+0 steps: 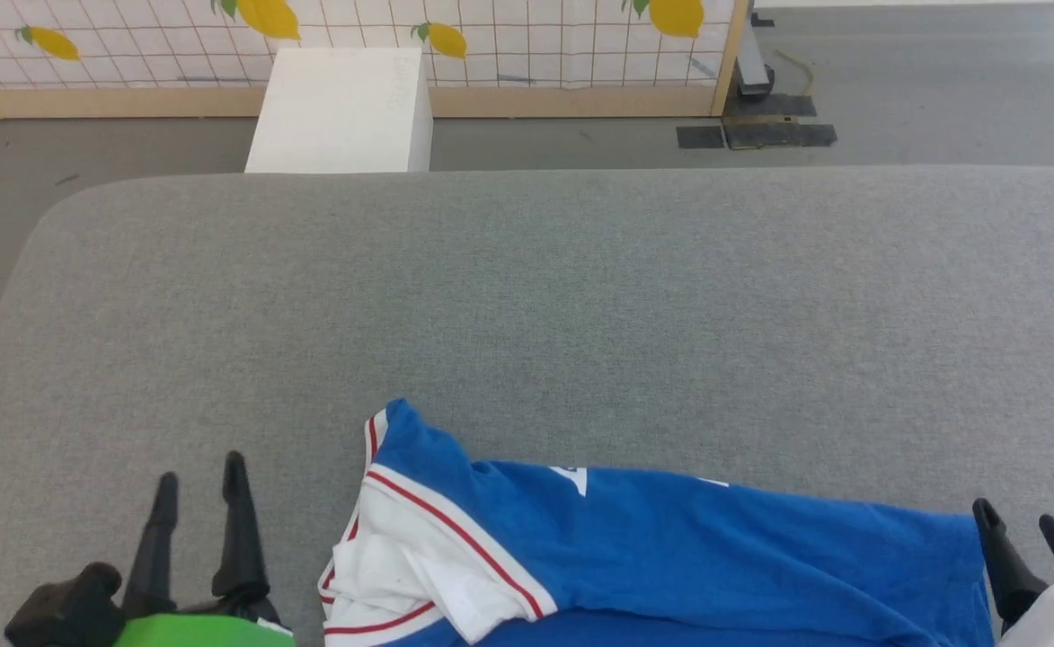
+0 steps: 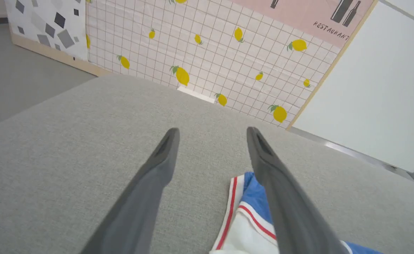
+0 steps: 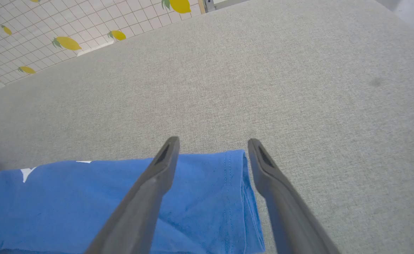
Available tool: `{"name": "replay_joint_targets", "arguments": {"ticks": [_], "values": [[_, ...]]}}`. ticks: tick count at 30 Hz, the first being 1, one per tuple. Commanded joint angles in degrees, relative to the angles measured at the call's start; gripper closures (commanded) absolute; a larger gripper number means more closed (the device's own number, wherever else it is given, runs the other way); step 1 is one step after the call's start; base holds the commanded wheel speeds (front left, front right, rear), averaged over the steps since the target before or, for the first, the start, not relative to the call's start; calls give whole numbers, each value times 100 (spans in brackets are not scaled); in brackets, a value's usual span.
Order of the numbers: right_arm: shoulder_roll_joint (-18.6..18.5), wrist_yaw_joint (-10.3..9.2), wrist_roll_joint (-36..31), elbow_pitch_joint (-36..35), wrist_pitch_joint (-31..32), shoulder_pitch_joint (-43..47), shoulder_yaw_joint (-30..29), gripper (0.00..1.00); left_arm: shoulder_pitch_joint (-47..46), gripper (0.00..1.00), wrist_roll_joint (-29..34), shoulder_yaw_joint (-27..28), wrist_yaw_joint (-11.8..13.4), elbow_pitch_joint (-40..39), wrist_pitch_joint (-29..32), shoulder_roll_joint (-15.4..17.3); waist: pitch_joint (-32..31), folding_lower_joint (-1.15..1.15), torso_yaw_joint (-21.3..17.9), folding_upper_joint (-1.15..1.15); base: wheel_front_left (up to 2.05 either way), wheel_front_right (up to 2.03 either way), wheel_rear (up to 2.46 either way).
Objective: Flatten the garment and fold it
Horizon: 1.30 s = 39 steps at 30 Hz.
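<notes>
The garment (image 1: 670, 557), a royal-blue T-shirt with white sleeves and thin red stripes, lies folded into a band along the near edge of the grey padded table (image 1: 527, 296). Its white sleeve end points left, its hem right. My left gripper (image 1: 200, 474) stands open in the air above bare table left of the sleeve; in the left wrist view the sleeve (image 2: 244, 225) lies beside and under the right finger of my left gripper (image 2: 212, 131). My right gripper (image 1: 1019, 518) stands open at the hem end. In the right wrist view its fingers (image 3: 212, 141) straddle the hem corner (image 3: 228, 183), holding nothing.
A white box (image 1: 342, 108) stands on the floor beyond the table's far edge, before a lemon-print grid panel (image 1: 527, 45). Dark floor plates (image 1: 756, 135) lie at the far right. Grey table surface stretches far beyond the shirt.
</notes>
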Motion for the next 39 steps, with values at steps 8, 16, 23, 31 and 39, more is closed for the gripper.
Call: {"name": "replay_joint_targets", "arguments": {"ticks": [8,16,23,31,39], "values": [[29,-8,-197,505,-177,204,-26,0,95,0,1403,294,-107,-129,-315,-382,28,0,192,0,0,0,0],[-113,-8,-362,1036,-130,68,-116,0,68,0,1671,441,-553,20,-317,-690,148,0,406,0,0,0,0],[-348,-8,-319,1472,-89,-136,-158,0,-43,0,1782,492,-761,97,-318,-772,307,0,543,0,0,0,0],[-373,-8,-98,2069,310,-289,-15,0,-137,0,1841,491,-864,174,-318,-832,418,0,620,0,0,0,0],[-388,-8,-135,1914,438,-469,-168,100,-177,0,1845,521,-887,200,-318,-867,442,0,547,0,0,0,0]]}}
